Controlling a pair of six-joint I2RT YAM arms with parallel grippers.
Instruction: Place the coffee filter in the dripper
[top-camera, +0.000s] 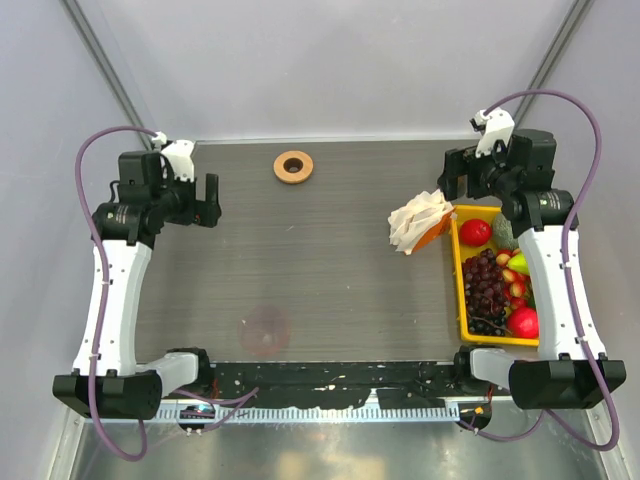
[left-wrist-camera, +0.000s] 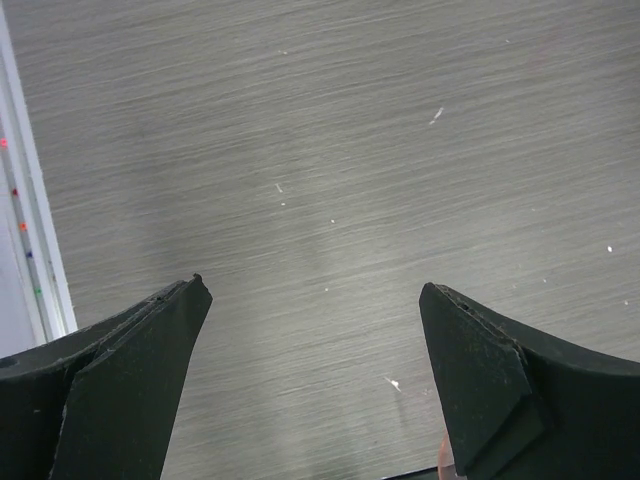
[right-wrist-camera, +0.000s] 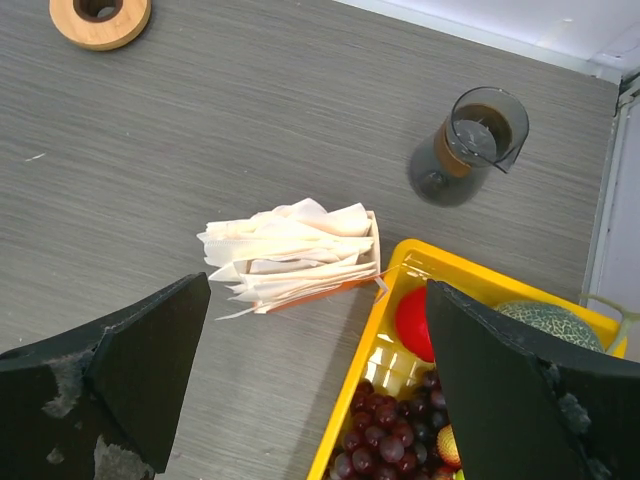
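The dripper (top-camera: 293, 166) shows as a round tan wooden ring with a dark centre at the far middle of the table. It also shows in the right wrist view (right-wrist-camera: 100, 15) at the top left. No single coffee filter lies apart; I see only a ruffled bunch of white paper filters (top-camera: 420, 222) in a holder beside the yellow tray, also in the right wrist view (right-wrist-camera: 290, 255). My left gripper (top-camera: 210, 200) is open and empty over bare table (left-wrist-camera: 312, 285). My right gripper (top-camera: 450, 182) is open and empty, above and just short of the bunch (right-wrist-camera: 318, 283).
A yellow fruit tray (top-camera: 456, 290) with grapes, a red fruit and a melon stands at the right (right-wrist-camera: 440, 262). A glass carafe (right-wrist-camera: 465, 145) stands beyond the tray. A faint pinkish round patch (top-camera: 265, 330) lies on the near middle of the table.
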